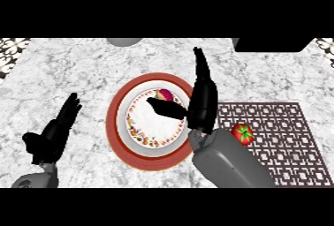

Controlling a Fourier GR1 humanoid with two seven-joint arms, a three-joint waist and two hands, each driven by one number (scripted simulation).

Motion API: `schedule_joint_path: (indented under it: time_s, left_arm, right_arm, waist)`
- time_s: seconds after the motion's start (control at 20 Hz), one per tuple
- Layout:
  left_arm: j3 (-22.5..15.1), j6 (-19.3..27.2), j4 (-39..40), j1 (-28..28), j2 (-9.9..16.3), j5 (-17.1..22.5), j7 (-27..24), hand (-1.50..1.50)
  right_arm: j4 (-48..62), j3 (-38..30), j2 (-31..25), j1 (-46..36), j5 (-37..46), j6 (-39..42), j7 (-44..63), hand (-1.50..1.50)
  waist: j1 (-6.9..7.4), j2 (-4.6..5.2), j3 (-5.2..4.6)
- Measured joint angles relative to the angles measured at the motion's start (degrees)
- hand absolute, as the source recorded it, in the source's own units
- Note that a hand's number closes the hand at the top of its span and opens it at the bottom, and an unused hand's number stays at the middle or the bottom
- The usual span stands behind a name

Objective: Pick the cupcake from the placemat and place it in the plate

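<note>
- Nearest to us, our right forearm (228,161) comes in from below the plate (140,137), crossing the edge of the placemat (280,137) that lies just right of the plate.
- A small red tomato-like thing with a green top (243,133) sits on the placemat, right of the plate and just beside the forearm; it is not the task's thing, so we judge it is best left alone.
- Our left hand (55,132) rests well left of the plate, fingers straight and relaxed, holding nothing; it seems parked there to stay out of the way.
- Our right hand (202,101) stands over the plate's right rim, long fingers stretched straight up past the plate, thumb (166,108) reaching left across the white centre.
- The cupcake (165,94), pinkish-red on top, sits inside the plate, in its upper part, touching or just beside the thumb's tip.
- The fingers look uncurled and nothing is wrapped, so we read the hand as spread wide, releasing rather than gripping; whether the thumb presses the cupcake we cannot tell.
- The plate, with its broad red border, lies on the marble surface (78,70); a grey round thing (124,42) shows beyond the plate at the far edge.
- We judge the placing as good as done.
</note>
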Motion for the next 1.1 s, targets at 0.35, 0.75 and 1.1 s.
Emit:
schedule_joint_path:
  time_s: [0.35,0.75,1.1]
  left_arm:
    - [1.4,-1.3,1.7,0.0,1.1,0.8,-1.8,0.0]
    - [1.2,-1.4,-0.1,0.7,0.8,0.5,-0.7,0.0]
    - [1.1,-1.2,0.3,0.0,0.2,-0.3,-0.3,0.0]
  right_arm:
    - [-14.9,-1.8,-9.1,17.0,-15.4,-1.8,-16.4,-1.5]
    - [-22.4,-8.3,-18.3,32.8,-32.8,8.9,-38.1,-1.5]
    - [-15.7,-15.4,-18.6,39.0,-39.2,19.0,-53.1,-1.5]
  waist:
    - [-0.48,0.03,0.02]
    - [-0.46,-0.03,0.0]
    - [-0.32,-0.04,-0.05]
